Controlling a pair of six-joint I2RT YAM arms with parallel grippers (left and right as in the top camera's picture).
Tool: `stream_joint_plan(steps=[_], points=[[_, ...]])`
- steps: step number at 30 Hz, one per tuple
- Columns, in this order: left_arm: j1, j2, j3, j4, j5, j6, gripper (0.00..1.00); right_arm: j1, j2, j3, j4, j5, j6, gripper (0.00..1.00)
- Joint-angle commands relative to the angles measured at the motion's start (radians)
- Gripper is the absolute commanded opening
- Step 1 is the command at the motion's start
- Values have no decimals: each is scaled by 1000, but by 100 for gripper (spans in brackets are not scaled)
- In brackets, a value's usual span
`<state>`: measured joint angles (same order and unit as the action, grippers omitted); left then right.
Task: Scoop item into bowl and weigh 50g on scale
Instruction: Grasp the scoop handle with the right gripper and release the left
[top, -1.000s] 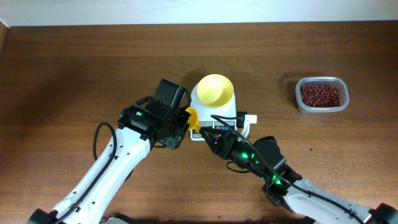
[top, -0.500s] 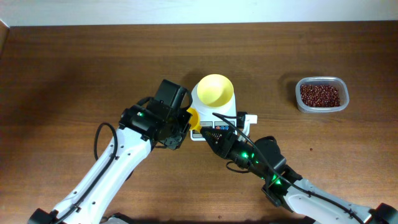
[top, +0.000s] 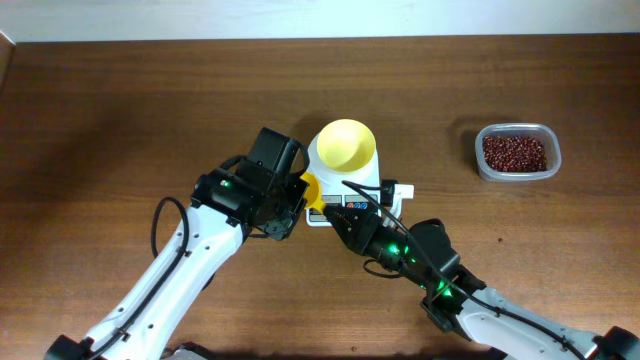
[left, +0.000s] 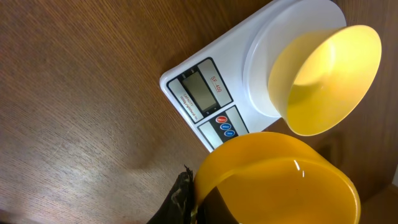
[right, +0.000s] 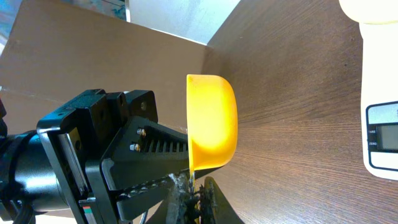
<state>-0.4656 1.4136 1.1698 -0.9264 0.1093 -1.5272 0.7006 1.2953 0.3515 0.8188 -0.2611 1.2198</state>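
The left gripper (top: 296, 197) pinches the scoop (left: 273, 180), right gripper (top: 345, 213) I can't tell — a bump could tip the bowl (top: 346, 145) off the scale (left: 233, 59).

Robot lab bench.
Told by a left arm (top: 190, 265) and right arm (top: 490, 310) with exposed cables and green status lights, reaching from the near edge over a wood-grain table (top: 120, 110), a digital scale (left: 205, 93) set mid-table, blank white wall (top: 300, 18) far behind.

One white scale (left: 239, 65), one grey display (left: 200, 93), three small buttons (left: 225, 126) (one red, two blue), one yellow bowl (left: 323, 74), one yellow scoop (left: 273, 180), one clear tub (top: 518, 127), beans (top: 515, 153) too many to count, two robot arms: left arm (top: 190, 260), right arm (top: 445, 285).
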Motion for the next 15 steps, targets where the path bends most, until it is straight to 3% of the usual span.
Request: stream_joint_plan(steps=[1,4,8,15], points=[[-6,-13,11,1,3,-9,2,7,7,13,8,8,-6,7],[-6,-13,11,-3,4,-9,14,7,7,13,8,8,-6,4],[-6,-13,11,-10,3,-9,48,7,7,13,8,8,-6,4],[-6,-13,11,-10,-47,-9,55,6,7,13,8,4,-47,4]])
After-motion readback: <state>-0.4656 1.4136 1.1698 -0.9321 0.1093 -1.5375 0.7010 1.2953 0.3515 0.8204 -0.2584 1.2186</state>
